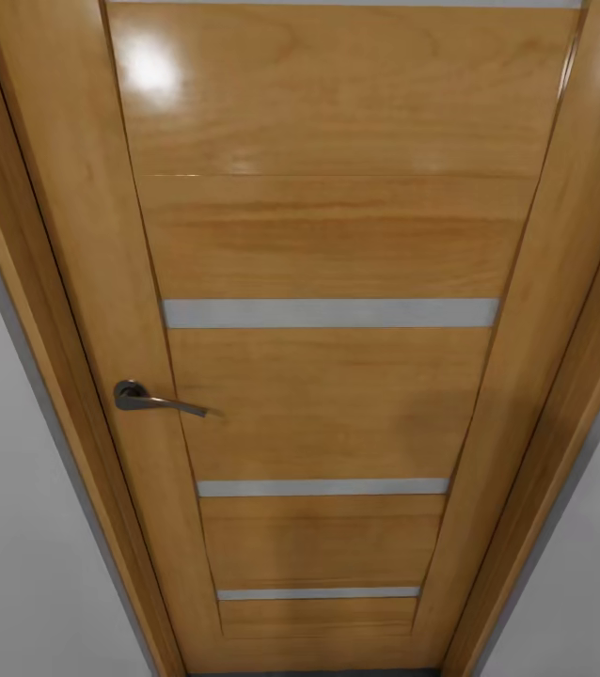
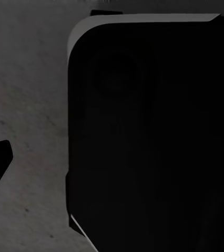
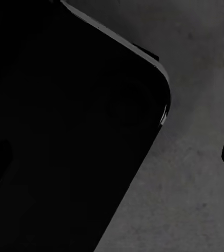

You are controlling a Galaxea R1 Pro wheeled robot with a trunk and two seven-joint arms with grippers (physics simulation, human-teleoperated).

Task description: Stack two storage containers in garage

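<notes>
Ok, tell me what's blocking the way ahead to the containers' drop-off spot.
A shut light wooden door with frosted glass strips stands directly ahead, spanning its frame, its dark metal lever handle level. Both wrist views show dark grey speckled concrete floor beside a black robot part.

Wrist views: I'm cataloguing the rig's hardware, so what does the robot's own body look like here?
Little shows. A big matte black body with rounded corners and a thin pale edge, a faint round recess in its face, appears over grey speckled concrete. The right wrist view shows the same black shape. Small black tips sit at the frame edges.
</notes>
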